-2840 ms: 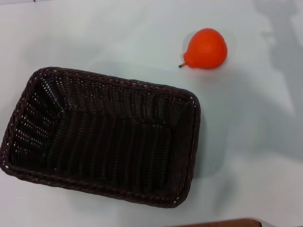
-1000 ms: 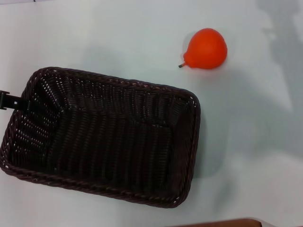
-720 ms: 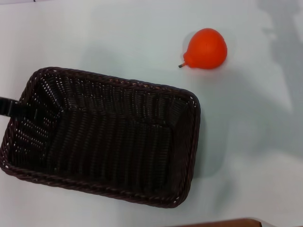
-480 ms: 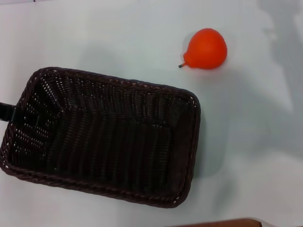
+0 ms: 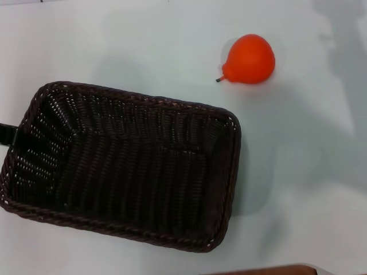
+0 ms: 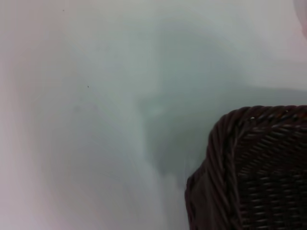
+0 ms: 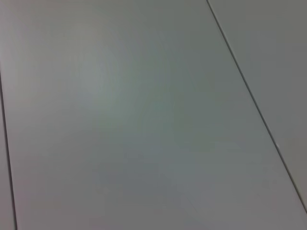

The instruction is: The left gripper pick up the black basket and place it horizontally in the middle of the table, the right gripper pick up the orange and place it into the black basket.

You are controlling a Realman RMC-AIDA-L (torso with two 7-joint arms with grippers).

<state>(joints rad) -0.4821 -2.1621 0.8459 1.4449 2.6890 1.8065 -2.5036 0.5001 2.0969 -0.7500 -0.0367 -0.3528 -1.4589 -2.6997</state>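
The black basket (image 5: 123,166) lies on the table (image 5: 143,46), left of centre in the head view, long side running left to right and slightly skewed, and it holds nothing. One corner of it shows in the left wrist view (image 6: 254,167). The left gripper (image 5: 6,133) shows only as a thin black bar at the left edge of the head view, right beside the basket's left short rim. The orange (image 5: 249,59) rests on the table beyond the basket's far right corner, stem pointing left. The right gripper is out of view.
A brown edge (image 5: 269,269) shows at the bottom of the head view. A grey shadow (image 5: 344,51) falls across the table's far right. The right wrist view shows only a plain grey surface (image 7: 144,120) with thin lines.
The black bar of the left gripper has come down into view at the left edge, by the basket's left rim. The basket has barely shifted. The orange has not moved.
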